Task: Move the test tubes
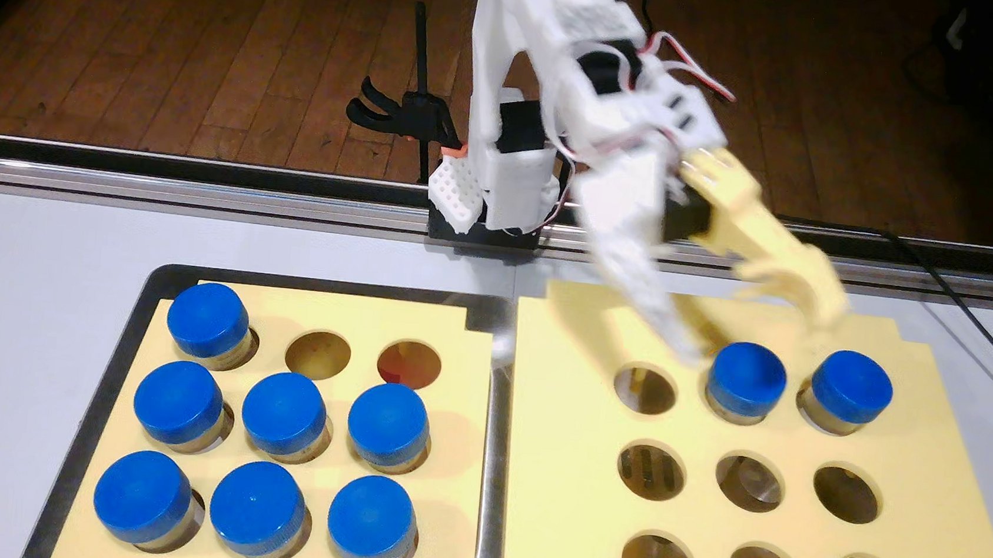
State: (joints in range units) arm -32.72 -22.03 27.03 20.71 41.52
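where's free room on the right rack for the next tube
The right yellow foam rack has seven open holes: top left, plus the whole middle and bottom rows. The two blue-capped clear tubes and the open gripper crowd its top right.

- Bright, even light from above on the near table (21, 290); far wooden floor (193, 47) dim.
- Gripper (759, 342) and forearm smeared by motion blur.
- Soft shadows; glare on the metal tray (496, 450) rim.
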